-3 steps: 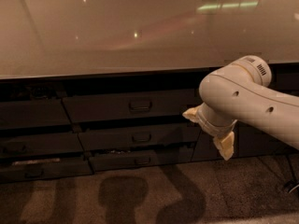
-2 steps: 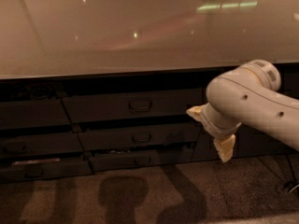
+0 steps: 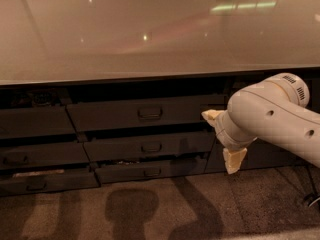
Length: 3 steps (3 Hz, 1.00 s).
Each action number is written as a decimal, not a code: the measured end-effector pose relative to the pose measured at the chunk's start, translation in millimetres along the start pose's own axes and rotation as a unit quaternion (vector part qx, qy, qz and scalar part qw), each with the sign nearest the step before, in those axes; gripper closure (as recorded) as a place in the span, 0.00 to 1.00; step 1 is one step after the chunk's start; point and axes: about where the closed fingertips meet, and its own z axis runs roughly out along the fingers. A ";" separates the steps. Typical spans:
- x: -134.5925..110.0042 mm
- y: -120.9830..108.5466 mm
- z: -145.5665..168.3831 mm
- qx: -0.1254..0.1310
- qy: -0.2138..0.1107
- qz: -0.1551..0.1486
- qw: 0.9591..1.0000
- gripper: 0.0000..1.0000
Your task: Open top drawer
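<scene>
Far left, under the pale glossy countertop (image 3: 150,39), a stack of dark drawer fronts w/ loop handles is showing; the lowest left drawer (image 3: 47,180) is sitting slightly ajar, w/ a light strip showing along its top edge.

Centre: the top drawer (image 3: 110,115) is lying directly under the counter edge, the widest front of the middle stack, and its handle (image 3: 150,113) is sitting mid-front. Two shorter fronts are stacking below it, the middle drawer (image 3: 120,149) and the bottom drawer (image 3: 125,172). Soft shadows are falling across the carpet (image 3: 70,219) in front.

Right: the gripper (image 3: 220,142) is hanging at the right end of the top drawer, well to the right of the handle and not on it. Its two cream fingers are standing spread wide apart, nothing between them; the upper finger (image 3: 212,115) is overlapping the drawer front's right end (contact: can't tell), and the lower one (image 3: 233,160) is pointing down approx. level w/ the bottom drawer. The white arm (image 3: 272,121) is running off the right edge.
</scene>
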 end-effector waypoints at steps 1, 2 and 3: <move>0.0 0.0 0.0 0.000 0.000 0.000 1.000 0.00; 9.9 -1.3 8.8 -0.024 -0.009 0.009 1.000 0.00; 40.8 -9.3 42.0 -0.074 -0.004 0.024 0.997 0.00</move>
